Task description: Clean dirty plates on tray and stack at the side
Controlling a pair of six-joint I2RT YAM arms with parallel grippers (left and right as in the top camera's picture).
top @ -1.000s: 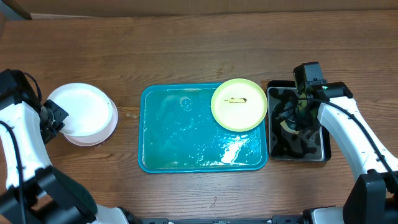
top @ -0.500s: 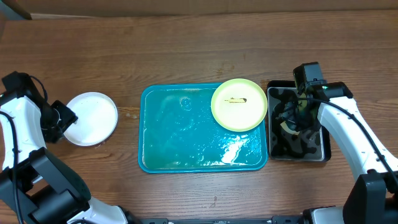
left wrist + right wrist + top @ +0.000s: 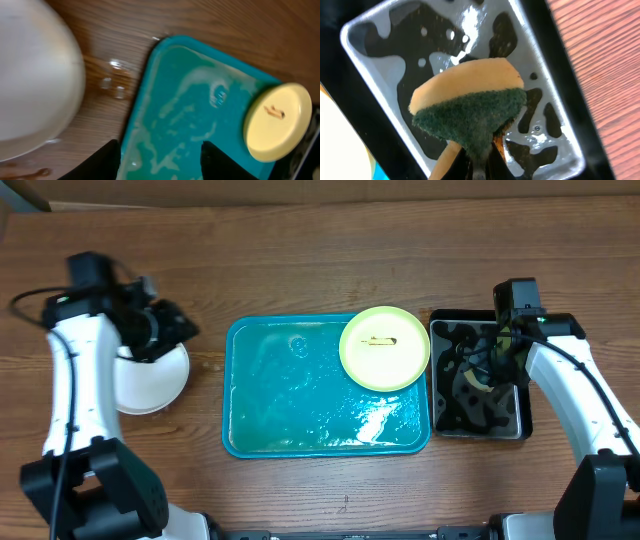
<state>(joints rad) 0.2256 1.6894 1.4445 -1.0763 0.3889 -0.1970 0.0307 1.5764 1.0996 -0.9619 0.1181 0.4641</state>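
Note:
A pale yellow-green plate [image 3: 385,347] [image 3: 277,122] with a brown smear lies on the far right corner of the wet teal tray [image 3: 300,405] [image 3: 185,110]. On the table left of the tray rests a white plate [image 3: 150,385] [image 3: 30,75], partly hidden under my left arm. My left gripper [image 3: 180,330] [image 3: 160,160] hovers open and empty between that plate and the tray's left rim. At the right, my right gripper [image 3: 485,370] [image 3: 480,160] is shut on a yellow sponge with a green scouring face [image 3: 470,107], held over the black tub.
The black tub [image 3: 522,428] [image 3: 360,45] holds shallow water and stands against the tray's right side. Water drops [image 3: 112,85] lie on the wood between the white plate and the tray. Bare wooden table surrounds the tray.
My left gripper opened, let the white plate down onto the left spot, and swung up and right toward the tray. My right arm shifted slightly right with the sponge.

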